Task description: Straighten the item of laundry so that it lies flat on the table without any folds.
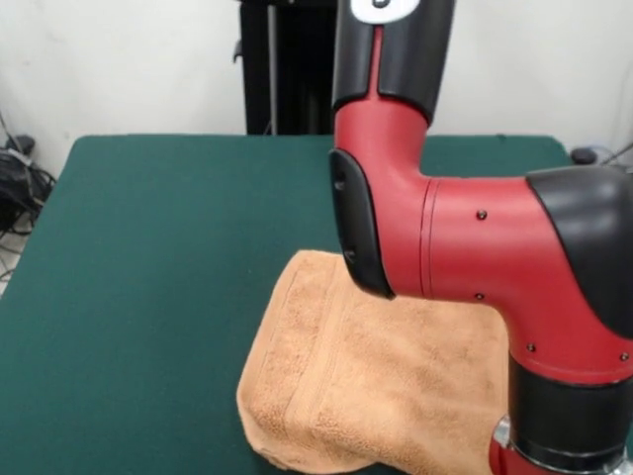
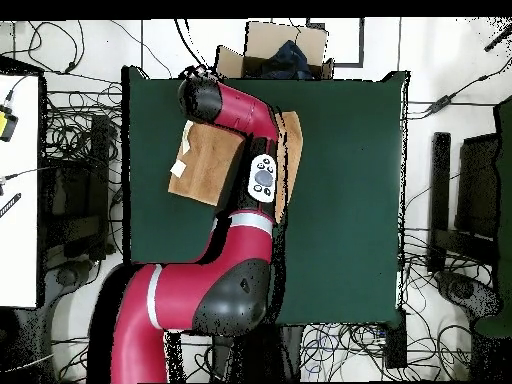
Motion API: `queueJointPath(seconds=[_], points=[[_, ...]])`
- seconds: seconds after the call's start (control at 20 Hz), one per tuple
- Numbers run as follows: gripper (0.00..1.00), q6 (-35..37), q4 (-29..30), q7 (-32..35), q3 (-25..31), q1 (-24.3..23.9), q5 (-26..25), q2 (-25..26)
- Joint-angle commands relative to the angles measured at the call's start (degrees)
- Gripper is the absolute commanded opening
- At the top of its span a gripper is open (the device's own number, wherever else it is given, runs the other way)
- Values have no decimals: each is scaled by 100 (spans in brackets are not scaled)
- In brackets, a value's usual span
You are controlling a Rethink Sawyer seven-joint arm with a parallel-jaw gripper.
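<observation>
an orange-tan terry towel (image 1: 366, 386) lies folded over on the dark green table (image 1: 158, 257), near its front edge, border bands showing, partly hidden under the arm.

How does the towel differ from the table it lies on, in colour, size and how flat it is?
The towel is light orange-tan; the table is dark green. The towel covers only a small part of the much larger table, near one edge in the overhead view. The table top is flat and even, while the towel is rumpled, with a rounded folded edge at its near corner in the front view. The arm hides part of both.
</observation>
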Motion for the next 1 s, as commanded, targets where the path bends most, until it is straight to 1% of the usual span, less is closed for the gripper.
queueJointPath(seconds=[0.05,0.1,0.2,0.25,0.35,0.4,0.5,0.65,0.85,1.0], points=[[100,-164,49,363,-11,-257,-450,321],[100,-121,72,360,3,-260,-466,290],[100,-38,516,333,165,-246,-510,12],[100,-134,1038,382,180,-189,-608,-297],[100,-171,1892,387,224,-150,-745,-838],[100,-131,2147,398,209,-139,-788,-1029],[100,195,2600,446,16,-53,-876,-1492],[100,993,2860,687,-471,176,-995,-2016],[100,1338,3007,771,-525,224,-1038,-2297],[100,1447,3116,744,-478,219,-1045,-2456]])
